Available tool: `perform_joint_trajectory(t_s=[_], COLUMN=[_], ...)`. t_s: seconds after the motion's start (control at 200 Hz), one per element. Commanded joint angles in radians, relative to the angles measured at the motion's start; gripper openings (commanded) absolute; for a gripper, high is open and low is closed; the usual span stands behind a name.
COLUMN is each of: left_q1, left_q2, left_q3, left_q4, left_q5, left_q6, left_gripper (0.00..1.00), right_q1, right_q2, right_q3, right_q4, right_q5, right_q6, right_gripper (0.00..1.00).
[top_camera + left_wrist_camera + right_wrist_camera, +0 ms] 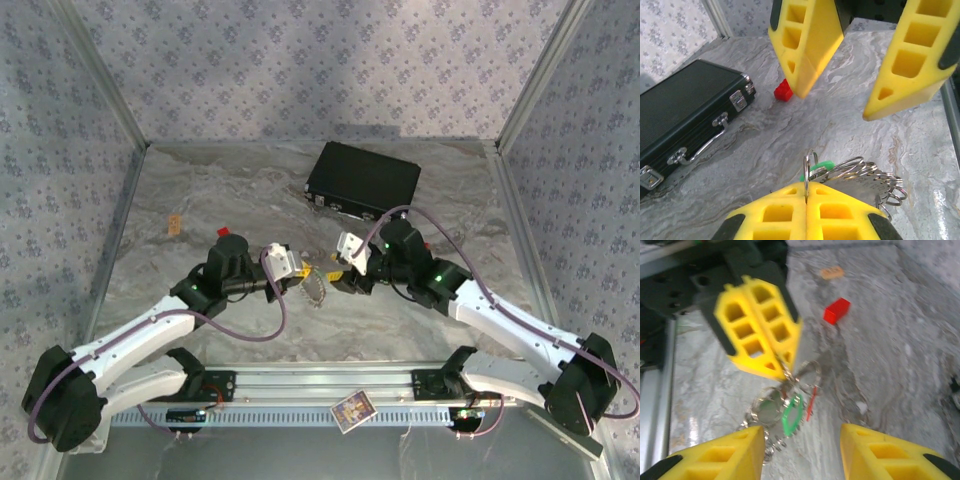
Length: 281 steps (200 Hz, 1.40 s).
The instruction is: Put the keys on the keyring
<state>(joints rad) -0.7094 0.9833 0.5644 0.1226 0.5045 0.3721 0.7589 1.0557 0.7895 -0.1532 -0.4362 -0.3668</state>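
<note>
The left gripper has its yellow ribbed fingers pressed fully together, and they pinch one thin ring of the silvery metal chain keyring. The keyring bunches in loops at 3 o'clock from the tips, over the middle of the grey marbled table. The tiny green-headed key sits among the loops, and the thin red-headed key is just beside it at 3 o'clock. I cannot tell if they are threaded on. The right gripper is about half open and holds nothing. In the top view, the black rectangular case lies at 1 o'clock from the keyring.
</note>
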Motion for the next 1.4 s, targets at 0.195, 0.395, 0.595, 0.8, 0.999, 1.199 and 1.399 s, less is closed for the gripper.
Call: perform_joint_trajectory(t_s=[0.195, 0.395, 0.595, 0.8, 0.999, 1.199, 1.399], left_q1=[-0.008, -0.008, -0.007, -0.007, -0.013, -0.018, -0.019], left_q2=[-0.023, -0.02, -0.02, -0.02, -0.02, -0.028, -0.025], left_q3=[-0.035, -0.034, -0.029, -0.031, -0.044, -0.047, -0.059], left_q4=[0.101, 0.099, 0.096, 0.102, 0.168, 0.162, 0.168], left_q5=[0.109, 0.125, 0.135, 0.145, 0.18, 0.163, 0.169], left_q6=[0.059, 0.06, 0.065, 0.064, 0.025, 0.029, 0.021], left_gripper=[0.0, 0.0, 0.0, 0.0, 0.0, 0.0, 0.0], right_q1=[0.008, 0.019, 0.021, 0.018, 0.022, 0.032, 0.03], right_q2=[0.063, 0.091, 0.099, 0.099, 0.137, 0.101, 0.048], right_q3=[0.027, 0.039, 0.043, 0.041, 0.039, 0.019, -0.022], right_q4=[0.005, 0.002, 0.002, -0.019, -0.032, 0.009, 0.054], right_q5=[-0.091, -0.097, -0.105, -0.092, -0.094, -0.083, -0.08], right_q6=[-0.044, -0.045, -0.047, -0.068, -0.074, -0.062, -0.087], right_gripper=[0.37, 0.29, 0.15, 0.01, 0.0, 0.14, 0.27])
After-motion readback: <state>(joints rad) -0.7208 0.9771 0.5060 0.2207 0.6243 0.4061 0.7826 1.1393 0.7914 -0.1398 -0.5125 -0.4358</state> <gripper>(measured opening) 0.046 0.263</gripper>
